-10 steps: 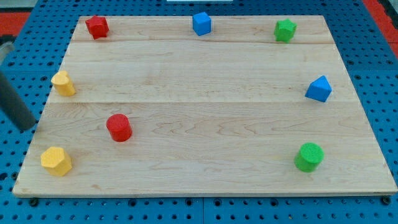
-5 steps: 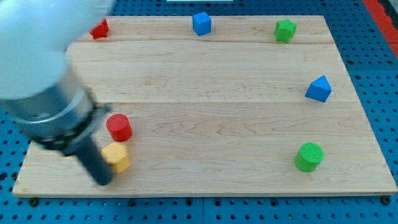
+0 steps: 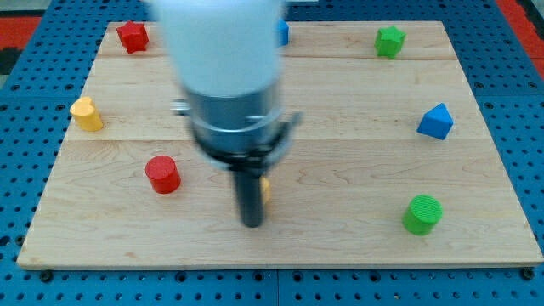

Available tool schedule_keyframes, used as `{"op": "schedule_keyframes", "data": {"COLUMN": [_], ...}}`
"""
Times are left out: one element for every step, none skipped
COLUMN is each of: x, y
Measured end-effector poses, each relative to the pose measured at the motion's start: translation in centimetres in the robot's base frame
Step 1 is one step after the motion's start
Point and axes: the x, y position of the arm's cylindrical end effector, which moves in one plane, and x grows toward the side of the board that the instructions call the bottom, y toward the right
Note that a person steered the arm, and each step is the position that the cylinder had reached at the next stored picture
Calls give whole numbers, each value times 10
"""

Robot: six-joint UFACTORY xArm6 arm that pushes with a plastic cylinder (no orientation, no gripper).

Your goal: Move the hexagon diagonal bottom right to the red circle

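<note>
The yellow hexagon [image 3: 266, 190] is almost wholly hidden behind my rod; only a thin yellow sliver shows at the rod's right side. My tip [image 3: 252, 224] rests on the board just below and left of that sliver, touching or nearly touching it. The red circle [image 3: 161, 174] stands well to the view's left of the tip, slightly higher. The arm's blurred white and grey body covers the board's middle top.
A red block [image 3: 133, 36] sits at top left, a yellow block [image 3: 86, 113] at the left edge. A blue block [image 3: 282, 32] peeks out beside the arm at top. A green block [image 3: 390, 41] is top right, a blue block [image 3: 436, 121] at right, a green cylinder [image 3: 422, 213] bottom right.
The arm has swept from the board's left to its lower middle. The yellow hexagon has moved right with the tip, from the bottom left corner to right of the red circle.
</note>
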Motion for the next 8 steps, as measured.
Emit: {"op": "schedule_keyframes", "data": {"x": [0, 0, 0, -16, -42, -68, -68, -68], "y": [0, -23, -40, -65, -68, -79, -89, -95]}}
